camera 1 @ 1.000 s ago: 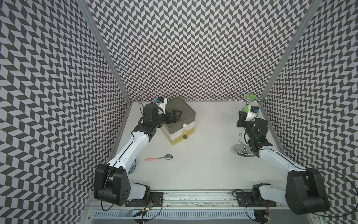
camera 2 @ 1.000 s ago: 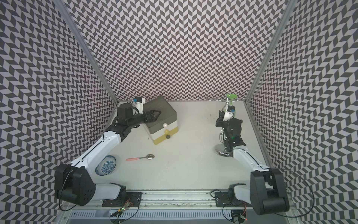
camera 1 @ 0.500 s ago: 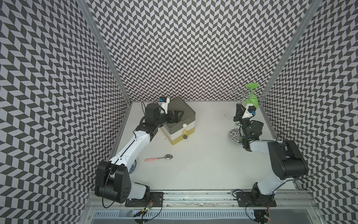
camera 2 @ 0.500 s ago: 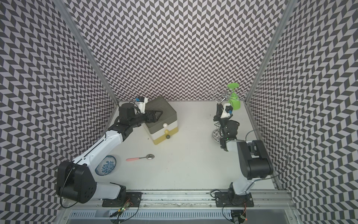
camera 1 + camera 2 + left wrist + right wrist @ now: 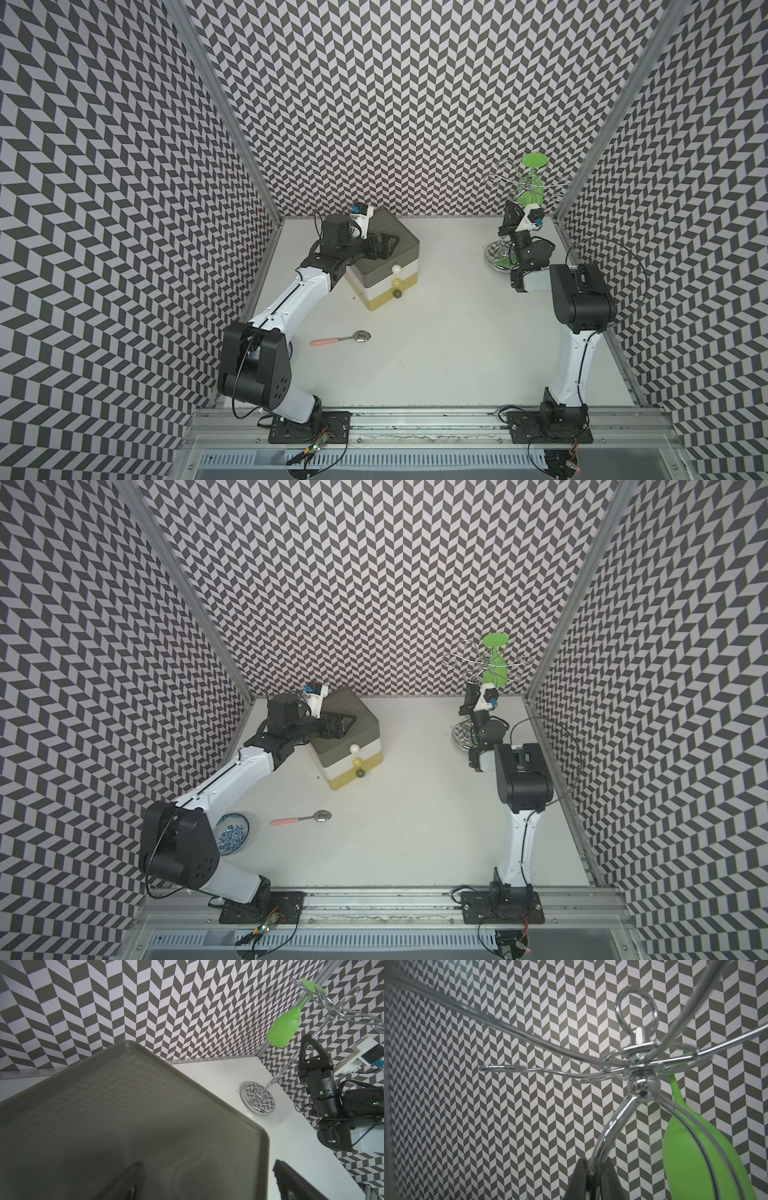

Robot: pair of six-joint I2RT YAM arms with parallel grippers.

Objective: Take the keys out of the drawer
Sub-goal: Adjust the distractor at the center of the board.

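Observation:
The drawer unit [image 5: 388, 266] [image 5: 349, 750] stands at the back left: grey top, with a white, a yellow and a dark knob on its front. Its drawers look shut, and the keys are hidden. My left gripper [image 5: 390, 243] [image 5: 347, 723] [image 5: 207, 1164] hovers open just over the grey top [image 5: 145, 1115], holding nothing. My right gripper [image 5: 510, 208] [image 5: 469, 688] [image 5: 595, 1159] points upward at the back right. It is shut on the pole of a chrome stand [image 5: 612, 1124] [image 5: 496, 255].
A green plastic glass [image 5: 534, 189] [image 5: 685, 1147] hangs upside down from the stand's wire arms. The stand's round base [image 5: 257, 1101] rests on the table near the back right corner. A pink-handled spoon [image 5: 340, 338] lies mid-table. A blue-patterned bowl [image 5: 232, 833] sits by the left arm's base.
My right arm has reached forward, carrying the chrome stand toward the back right corner and bringing it upright. The left gripper has stayed over the drawer unit.

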